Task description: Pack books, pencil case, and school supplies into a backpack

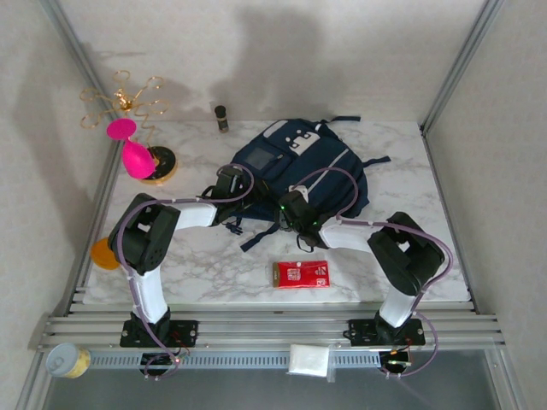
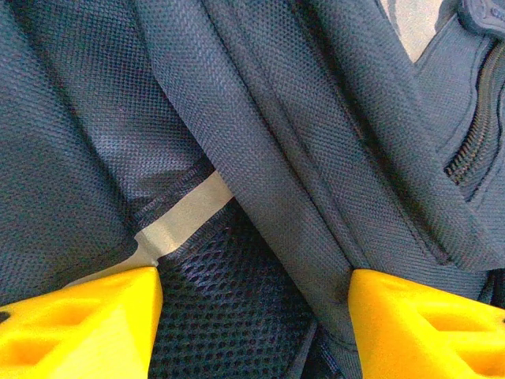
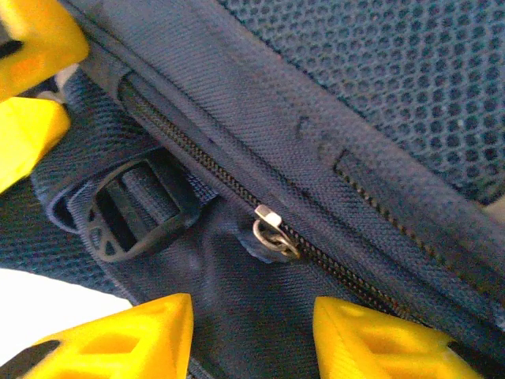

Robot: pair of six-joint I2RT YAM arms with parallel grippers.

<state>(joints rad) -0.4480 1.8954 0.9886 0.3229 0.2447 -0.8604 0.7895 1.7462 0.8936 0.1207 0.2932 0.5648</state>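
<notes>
The backpack (image 1: pixel 299 166) lies flat on the table (image 1: pixel 214 265), its zip pull (image 3: pixel 272 233) just ahead of the nearer right gripper (image 3: pixel 252 308), whose jaws stand apart and empty across the slanting zip, while the left gripper (image 2: pixel 254 276) spreads wide jaws astride a strap (image 2: pixel 260 158).

Arms (image 1: pixel 184 213) hide the near edge of the backpack (image 1: pixel 329 149); the red packet (image 1: pixel 301 274) bears an unreadably small label.

The navy backpack (image 1: pixel 329 166) lies flat on the marble desk (image 1: pixel 214 265) before me, pale patches and grey square panel up, dark straps trailing toward me. A metal zip pull (image 3: pixel 272 233) sits on its track.
</notes>
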